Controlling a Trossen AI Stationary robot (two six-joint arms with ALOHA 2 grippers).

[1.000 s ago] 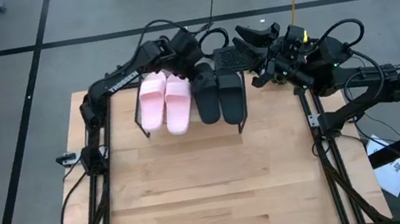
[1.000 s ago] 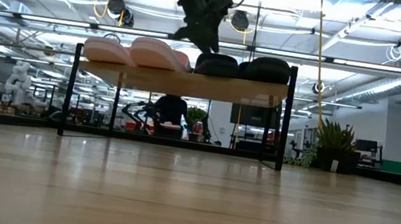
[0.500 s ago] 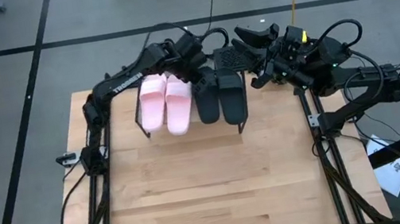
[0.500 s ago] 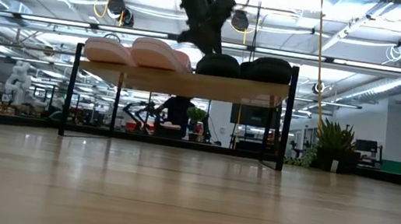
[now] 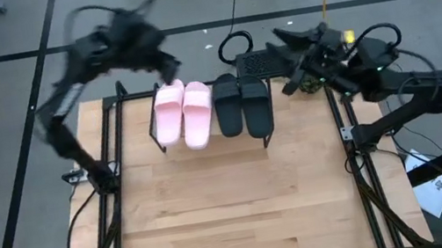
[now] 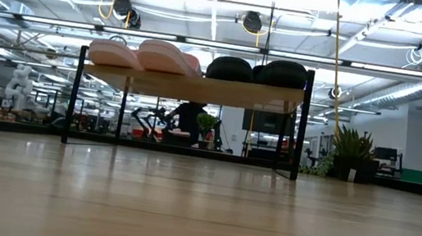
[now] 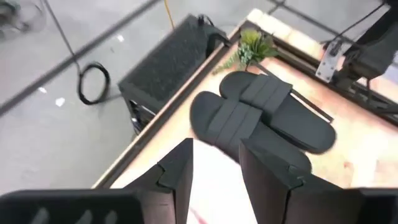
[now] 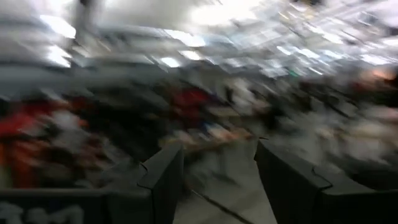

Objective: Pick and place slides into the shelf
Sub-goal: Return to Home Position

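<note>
All four slides (image 5: 198, 114) sit on top of the shelf (image 6: 198, 89). The pink pair (image 5: 183, 114) is on the side near the left arm. The black pair (image 5: 243, 104) is on the side near the right arm. They lie in one neat row, close beside each other. I can see no slide lying on the desk (image 5: 219, 222).

The left claw (image 7: 216, 155) is up high, near the back left corner of the desk and away from the shelf. Its two fingers are spread apart and hold nothing.

The right claw (image 8: 217, 162) is off past the back right end of the shelf. It is spread apart too, with nothing in it.

So I think the putting-away part is done. All that looks left is for the arms to go back to their resting spots.
</note>
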